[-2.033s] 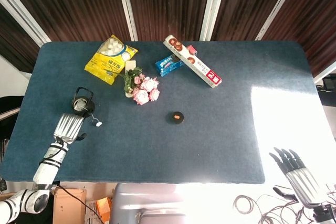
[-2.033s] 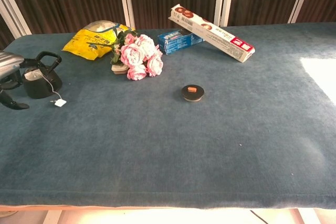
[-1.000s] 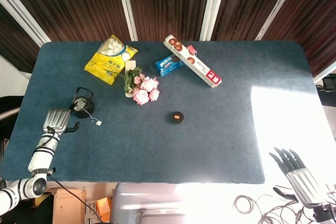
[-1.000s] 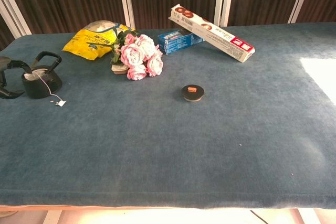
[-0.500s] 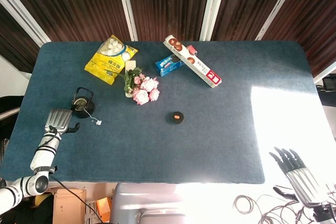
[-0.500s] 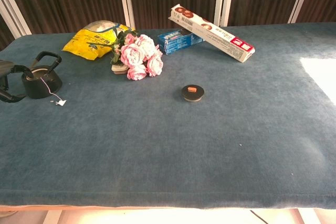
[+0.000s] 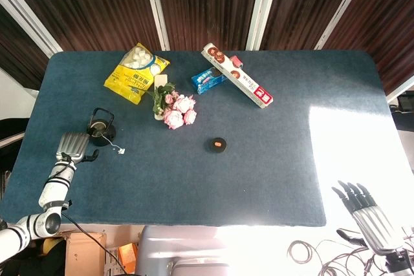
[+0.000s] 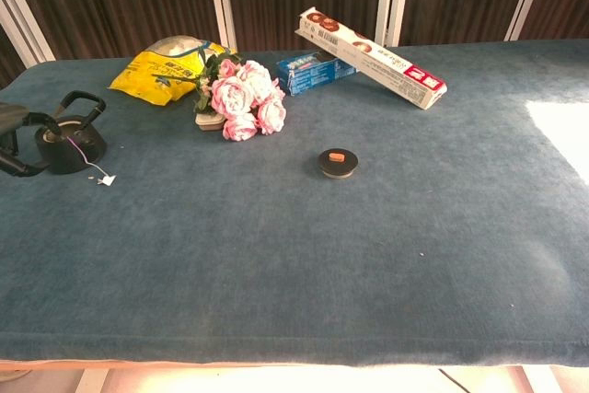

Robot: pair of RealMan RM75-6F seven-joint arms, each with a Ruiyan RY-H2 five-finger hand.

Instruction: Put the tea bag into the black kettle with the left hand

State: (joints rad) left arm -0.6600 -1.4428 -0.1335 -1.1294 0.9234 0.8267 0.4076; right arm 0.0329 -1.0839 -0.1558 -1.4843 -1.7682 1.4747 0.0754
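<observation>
Tea bag is inside the black kettle; only its string comes over the rim and its paper tag lies on the desk just right of the kettle. Bag itself is too small to make out. Kettle sits upright near the desk's left edge, lid off, handle up.

Left hand is just left of the kettle, right up against it in the head view, a finger at its rim, holding nothing, fingers curled down under the back of the hand with the thumb sticking out. Chest view only catches its edge at the frame border.

Kettle lid, black with an orange knob, lies mid-desk, well apart from the kettle. Pink flower bunch sits between them toward the back, with a yellow snack bag behind it. Blue packet and long cookie box are further right, the box propped over the packet.

Right hand is off the desk at the near right corner, fingers spread, empty.
</observation>
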